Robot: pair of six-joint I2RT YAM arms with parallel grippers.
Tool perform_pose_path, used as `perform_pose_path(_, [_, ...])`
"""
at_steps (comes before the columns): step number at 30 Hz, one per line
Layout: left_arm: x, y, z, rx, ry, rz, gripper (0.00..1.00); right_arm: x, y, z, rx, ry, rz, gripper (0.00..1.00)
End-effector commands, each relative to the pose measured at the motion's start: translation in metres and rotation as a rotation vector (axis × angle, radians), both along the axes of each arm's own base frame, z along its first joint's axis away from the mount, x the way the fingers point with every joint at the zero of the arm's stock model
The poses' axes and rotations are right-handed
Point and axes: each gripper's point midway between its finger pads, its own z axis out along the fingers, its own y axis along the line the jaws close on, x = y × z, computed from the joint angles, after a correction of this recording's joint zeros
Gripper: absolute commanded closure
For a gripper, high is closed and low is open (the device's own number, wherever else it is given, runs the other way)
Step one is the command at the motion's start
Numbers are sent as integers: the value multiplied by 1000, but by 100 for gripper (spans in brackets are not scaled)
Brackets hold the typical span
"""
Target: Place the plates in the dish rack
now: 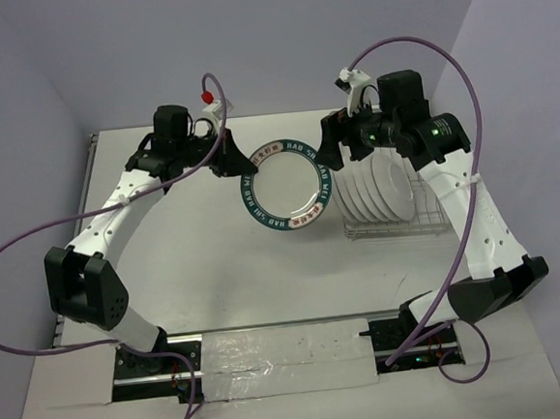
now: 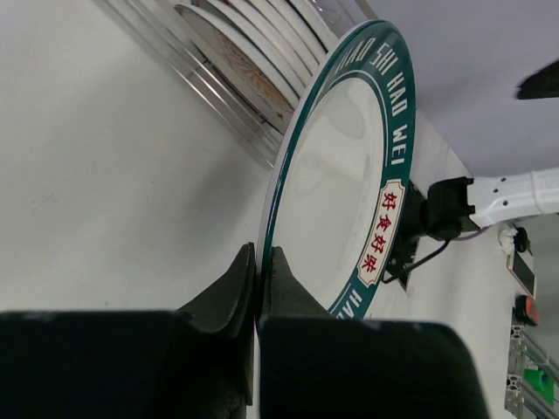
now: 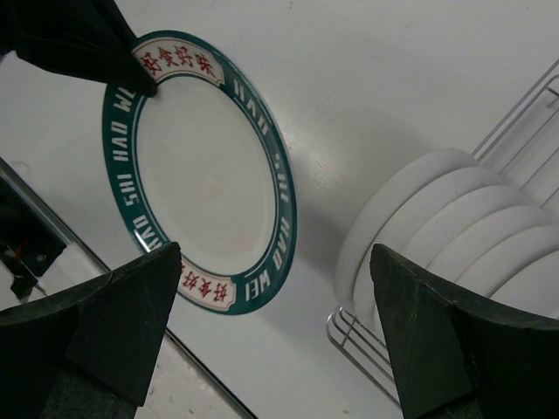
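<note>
My left gripper (image 1: 234,162) is shut on the rim of a green-rimmed white plate (image 1: 285,186) and holds it tilted above the table, left of the dish rack (image 1: 397,222). The plate is in the middle of the left wrist view (image 2: 341,175), its rim pinched between the fingers (image 2: 238,288). Several white plates (image 1: 375,187) stand on edge in the rack, undersides showing in the right wrist view (image 3: 437,218). My right gripper (image 1: 339,151) is open and empty beside the held plate's right edge, above the rack's left end; the plate shows in its view (image 3: 205,170).
The rack's wire end (image 3: 367,349) sits below the racked plates. A purple cable (image 1: 448,60) loops over the right arm, another (image 1: 30,239) trails left of the left arm. The table's left edge has a metal rail (image 1: 87,166).
</note>
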Motion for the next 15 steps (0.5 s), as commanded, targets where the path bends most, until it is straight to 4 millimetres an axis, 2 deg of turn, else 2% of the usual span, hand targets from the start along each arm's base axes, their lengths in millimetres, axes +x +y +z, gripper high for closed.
perform_pose_path(1, [-22,-11,54,-77,-112,-110,100,-1,-3,-12,-55,14,22,5])
perform_pose_path(7, [-32,-19,67,-90,-125,-153,100,-5,2,-28,-68,69,64,12])
perform_pose_path(13, [-36,-24,75,-98,-138,-173,100,-15,12,-31,-42,110,130,33])
perform_pose_path(15, [-38,-26,78,-101,-145,-178,100,-16,14,-33,-42,124,141,42])
